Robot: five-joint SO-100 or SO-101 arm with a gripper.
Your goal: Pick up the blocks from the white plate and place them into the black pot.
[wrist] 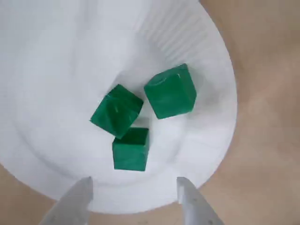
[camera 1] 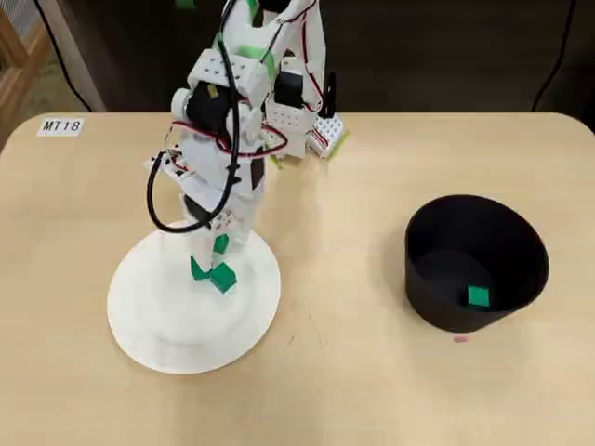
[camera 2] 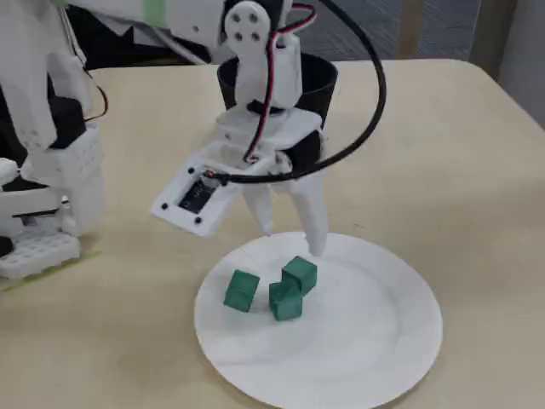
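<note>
Pincer (wrist: 134,187) hovering open and empty, one block (camera 1: 478,296) lying in the black pot (camera 1: 521,255).
I am looking at three blocks (wrist: 132,114) waiting mid-frame on the white plate (wrist: 56,61).

A white label (camera 1: 61,125) marked "MT18" lies at the far-left corner of the light wooden table (camera 1: 353,390).

My body is white printed plastic with black servo blocks (camera 1: 209,107) at the joints, green tape strips (camera 1: 244,51), and red and black wires looping alongside a thick black cable (camera 2: 366,102). My two tapered white fingers (camera 2: 311,209) hang below a round, screw-dotted hub (camera 2: 247,24).
</note>
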